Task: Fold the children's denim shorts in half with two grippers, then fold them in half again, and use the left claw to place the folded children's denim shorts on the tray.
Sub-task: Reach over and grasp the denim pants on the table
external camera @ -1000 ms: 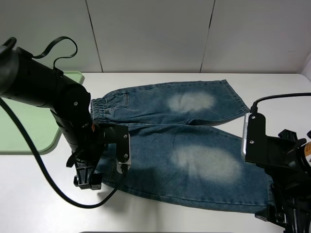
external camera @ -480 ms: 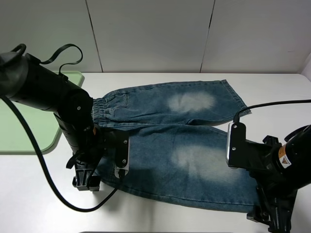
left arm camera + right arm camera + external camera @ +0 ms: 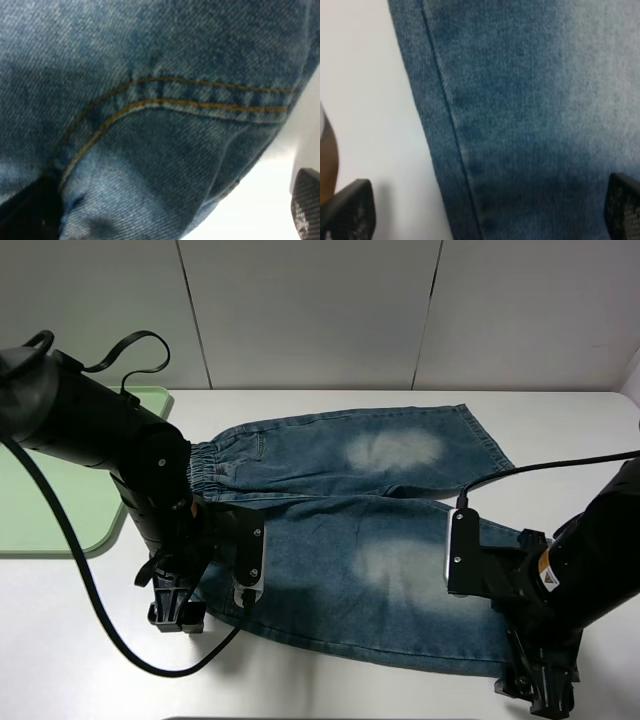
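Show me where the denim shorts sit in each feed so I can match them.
Exterior high: denim shorts spread flat across the picture's centre.
Left wrist: they fill nearly the whole picture, with orange double stitching across them.
Right wrist: they fill most of it, one stitched edge showing.
Shared landmark: white table bordering the denim's edge.

High overview — wrist close-ups (shared shorts [image 3: 330, 455])

I counted 1 pair of blue washed-denim children's shorts [image 3: 370, 530] | 2 black jaw claws: left gripper [image 3: 180, 614], right gripper [image 3: 540, 692] | 1 flat light-green plastic tray [image 3: 50, 515] | 1 white table [image 3: 90, 650]
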You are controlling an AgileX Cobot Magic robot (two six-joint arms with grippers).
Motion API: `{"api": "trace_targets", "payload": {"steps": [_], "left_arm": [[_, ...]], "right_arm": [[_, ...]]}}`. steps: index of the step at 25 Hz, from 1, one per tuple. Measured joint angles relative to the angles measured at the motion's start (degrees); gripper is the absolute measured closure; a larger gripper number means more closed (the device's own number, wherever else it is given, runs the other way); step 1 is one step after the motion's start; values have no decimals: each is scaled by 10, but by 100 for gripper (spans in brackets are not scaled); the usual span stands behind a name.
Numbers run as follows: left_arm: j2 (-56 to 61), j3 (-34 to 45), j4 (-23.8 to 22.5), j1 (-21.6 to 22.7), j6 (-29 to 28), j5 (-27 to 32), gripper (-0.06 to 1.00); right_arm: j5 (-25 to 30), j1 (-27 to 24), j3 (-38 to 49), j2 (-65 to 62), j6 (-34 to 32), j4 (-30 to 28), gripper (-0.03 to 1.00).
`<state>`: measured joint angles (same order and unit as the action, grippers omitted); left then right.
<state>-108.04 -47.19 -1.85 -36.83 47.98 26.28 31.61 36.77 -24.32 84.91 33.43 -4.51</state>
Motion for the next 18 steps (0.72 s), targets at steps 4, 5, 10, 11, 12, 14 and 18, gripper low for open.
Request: {"api": "trace_targets", "payload": {"steps": [4, 5, 10, 11, 12, 14, 18], "left_arm": [[0, 0, 0, 0, 0, -3, 2], [0, 0, 0, 0, 0, -4, 2], [0, 0, 0, 0, 0, -4, 2], [0, 0, 0, 0, 0, -4, 2], [0, 0, 0, 0, 0, -4, 2], [0, 0, 0, 0, 0, -4, 2], [0, 0, 0, 0, 0, -4, 3]], "right_arm": [[-14, 0, 3, 15, 0, -17, 27], [-22, 0, 8, 16, 0, -24, 27], [-53, 0, 57, 16, 0, -47, 27], [-53, 0, 57, 16, 0, -47, 27], [-59, 0, 63, 16, 0, -49, 27], [-64, 0, 65, 16, 0, -52, 27], [-79, 0, 65, 16, 0, -54, 27]]}}
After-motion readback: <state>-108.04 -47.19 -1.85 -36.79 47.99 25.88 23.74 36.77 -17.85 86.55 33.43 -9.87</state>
